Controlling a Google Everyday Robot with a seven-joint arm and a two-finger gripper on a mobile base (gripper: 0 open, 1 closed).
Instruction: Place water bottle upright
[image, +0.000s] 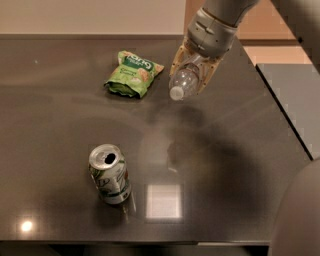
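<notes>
Gripper (194, 75) hangs above the far right part of the dark desk (60, 130), and its 2 fingers (212, 74) are clenched on the water bottle (185, 80). This bottle is in the air, tilted, its white cap pointing down and left. Green snack bag (134, 73) lies near, to its left. 1 opened soda can (110, 174) stands upright at the front.

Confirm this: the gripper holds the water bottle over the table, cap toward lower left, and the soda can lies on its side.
Wrong on the soda can: the camera view shows it upright. The gripper does hold the water bottle over the table, cap toward lower left.
</notes>
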